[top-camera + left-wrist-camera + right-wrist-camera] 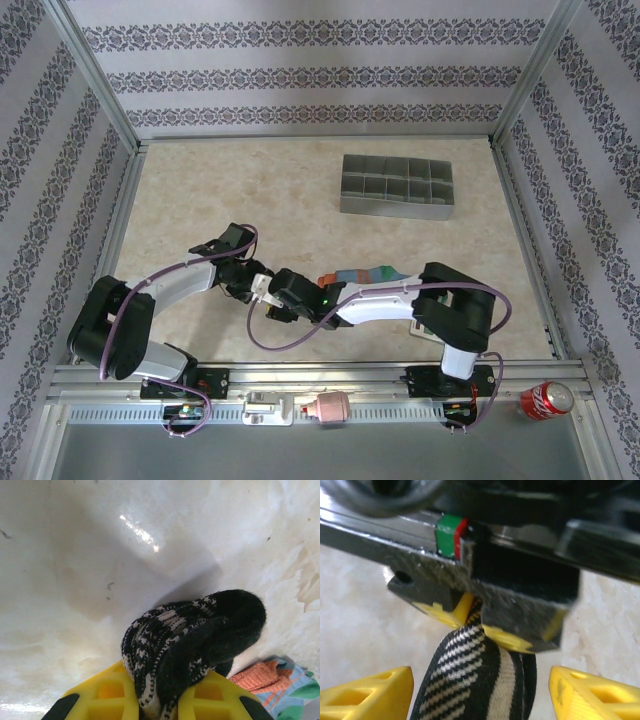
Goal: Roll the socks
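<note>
The top view is bright and even, with soft shadows. In the left wrist view glare streaks the worktop beside a grey shadow; the right wrist view is blurred above.

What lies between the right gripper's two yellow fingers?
The black striped sock lies there, pinched further up by the left gripper; the right wrist view shows it.

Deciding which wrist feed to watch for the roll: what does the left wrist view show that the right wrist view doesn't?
Left wrist gives you the blue-teal sock lying on the table next to the grip. Right wrist gives you the right gripper, its fingers spread either side of the striped fabric. Both show the black sock pinched in the left gripper, over the pale tabletop.
</note>
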Controlling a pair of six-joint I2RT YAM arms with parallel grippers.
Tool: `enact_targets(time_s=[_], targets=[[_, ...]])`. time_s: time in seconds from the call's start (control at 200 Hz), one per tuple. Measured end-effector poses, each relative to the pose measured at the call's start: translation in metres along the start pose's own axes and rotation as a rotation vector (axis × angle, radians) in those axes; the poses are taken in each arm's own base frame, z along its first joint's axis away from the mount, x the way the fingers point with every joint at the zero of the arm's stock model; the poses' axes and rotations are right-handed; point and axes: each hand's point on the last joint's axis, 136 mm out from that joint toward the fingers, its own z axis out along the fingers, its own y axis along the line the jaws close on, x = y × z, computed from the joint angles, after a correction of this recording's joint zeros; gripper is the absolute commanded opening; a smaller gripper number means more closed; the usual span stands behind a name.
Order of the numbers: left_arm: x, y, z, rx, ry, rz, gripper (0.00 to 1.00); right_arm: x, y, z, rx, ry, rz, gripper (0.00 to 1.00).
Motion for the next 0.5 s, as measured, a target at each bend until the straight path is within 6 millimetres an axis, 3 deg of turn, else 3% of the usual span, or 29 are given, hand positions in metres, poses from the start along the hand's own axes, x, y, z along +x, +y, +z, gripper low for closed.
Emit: enact_targets(time_s=[0.12,0.2,0.28,0.39,0.505], targets=[[-0.003,0.000,0.001,-0.004,-0.001,-0.009,0.03,0.010,0.000,0.015,0.018,0.049,-0.011,0.54],[-0.006,-0.001,0.000,0.003,-0.007,-0.019,0.12,0.010,-0.001,0.017,0.021,0.059,-0.003,0.26],[-0.009,-0.003,-0.001,0.012,-0.013,-0.022,0.26,0.009,-0.002,0.017,0.012,0.061,0.005,0.12],[-0.014,-0.005,-0.002,0.025,-0.021,-0.041,0.46,0.007,-0.003,0.018,-0.007,0.054,0.027,0.01],[-0.018,-0.007,-0.006,0.049,-0.022,-0.075,0.62,0.005,-0.006,0.019,-0.044,0.037,0.057,0.00]])
